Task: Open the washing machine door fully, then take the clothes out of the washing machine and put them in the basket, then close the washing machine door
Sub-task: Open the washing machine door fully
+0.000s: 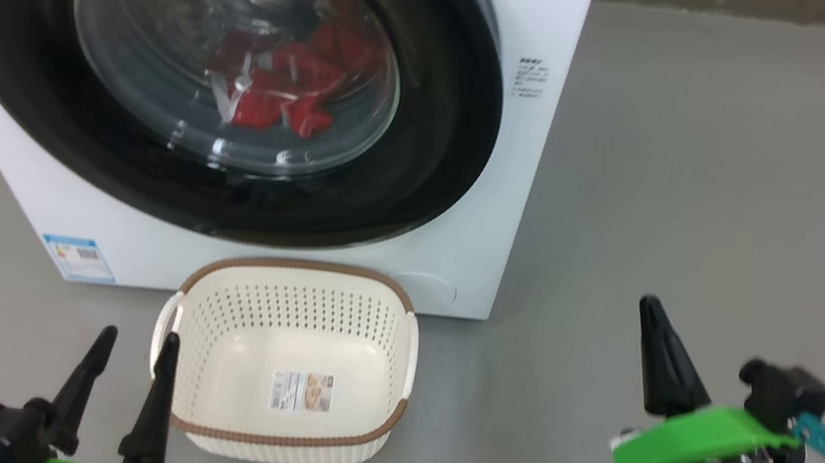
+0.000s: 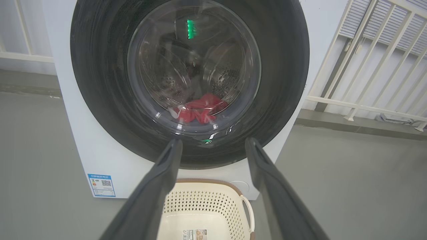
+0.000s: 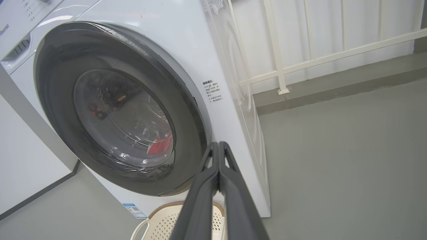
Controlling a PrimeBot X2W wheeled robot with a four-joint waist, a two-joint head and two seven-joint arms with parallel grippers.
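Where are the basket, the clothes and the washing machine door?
The basket [image 1: 299,305], head view, on its perforated back wall.
The clothes [image 1: 294,90], head view, on red fabric behind the glass.
The washing machine door [image 1: 3,21], head view, on its black rim.

- The washing machine is white, with 1 small blue label.
- The washing machine door has a glossy black rim round clear glass.
- The clothes are bright red.
- The basket is cream-white, dotted with holes, with a brown woven-look rim.
- My left gripper and right gripper are black on bright green housings.
- The floor is grey.
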